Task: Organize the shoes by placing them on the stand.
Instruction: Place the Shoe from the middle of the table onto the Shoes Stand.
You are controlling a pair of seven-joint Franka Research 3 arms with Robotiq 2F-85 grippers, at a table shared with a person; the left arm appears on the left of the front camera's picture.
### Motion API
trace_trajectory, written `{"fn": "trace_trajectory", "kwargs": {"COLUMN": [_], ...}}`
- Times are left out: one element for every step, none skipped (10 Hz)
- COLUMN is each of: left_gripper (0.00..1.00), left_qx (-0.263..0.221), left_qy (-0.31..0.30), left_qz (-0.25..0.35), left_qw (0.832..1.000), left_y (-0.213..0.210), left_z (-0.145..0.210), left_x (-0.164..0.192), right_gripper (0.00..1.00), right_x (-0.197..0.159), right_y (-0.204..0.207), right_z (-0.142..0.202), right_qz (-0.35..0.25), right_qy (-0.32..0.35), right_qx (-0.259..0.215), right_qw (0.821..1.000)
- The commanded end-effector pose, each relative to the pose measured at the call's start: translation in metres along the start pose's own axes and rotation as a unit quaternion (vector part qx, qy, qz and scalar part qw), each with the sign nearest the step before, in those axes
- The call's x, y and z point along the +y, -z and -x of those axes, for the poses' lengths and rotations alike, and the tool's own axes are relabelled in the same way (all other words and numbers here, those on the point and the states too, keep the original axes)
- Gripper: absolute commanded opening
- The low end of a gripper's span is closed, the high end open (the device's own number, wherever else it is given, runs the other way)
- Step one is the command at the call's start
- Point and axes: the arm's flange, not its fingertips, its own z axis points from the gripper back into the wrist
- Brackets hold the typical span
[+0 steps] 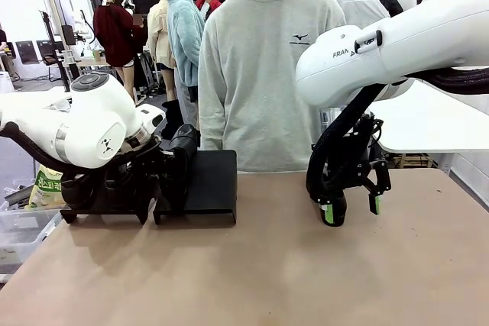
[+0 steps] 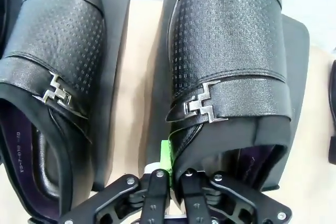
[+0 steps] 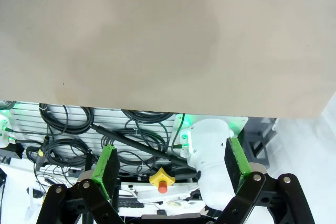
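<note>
Shoes sit on black stand plates [image 2: 296,40] at the counter's [image 1: 252,272] left; the left claw [image 2: 170,174] pinches the heel collar of one buckled shoe [image 2: 231,61], its fingertips hidden. The neighbouring shoe [image 2: 52,77] is cut off by the frame; the right claw [image 1: 351,208] hangs wide and empty.

the tabletop [image 1: 252,265] lies bare across its near part, open to a claw. at the left, the black stand [image 1: 200,188], the shoes [image 2: 231,66] on it and the left arm crowd the room; only a narrow tan gap [image 2: 137,77] parts two shoes.
</note>
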Motion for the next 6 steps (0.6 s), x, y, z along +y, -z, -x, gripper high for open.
{"fn": "trace_trajectory", "kwargs": {"left_gripper": [0.0,0.0,0.0,0.0,0.0,0.0], "left_qx": [0.007,0.011,0.015,0.014,0.017,0.024], "left_qy": [-0.023,-0.026,-0.025,-0.025,-0.023,-0.021], "left_qz": [-0.002,-0.001,0.005,0.005,0.004,0.002], "left_qw": [1.0,1.0,1.0,1.0,1.0,0.999], "left_y": [-0.005,-0.006,-0.007,-0.011,-0.015,-0.018], "left_z": [-0.006,-0.006,-0.007,-0.009,-0.009,-0.01], "left_x": [-0.008,-0.008,-0.009,-0.01,-0.011,-0.01], "right_gripper": [1.0,1.0,1.0,1.0,1.0,1.0], "right_x": [0.0,0.0,0.0,0.0,0.0,0.0], "right_y": [-0.002,-0.002,-0.002,-0.002,-0.002,-0.002], "right_z": [-0.001,-0.001,-0.001,-0.001,-0.001,-0.001], "right_qz": [0.003,0.003,0.003,0.003,0.003,0.003], "right_qy": [0.006,0.006,0.006,0.006,0.006,0.006], "right_qx": [0.003,0.003,0.003,0.003,0.003,0.003], "right_qw": [1.0,1.0,1.0,1.0,1.0,1.0]}}
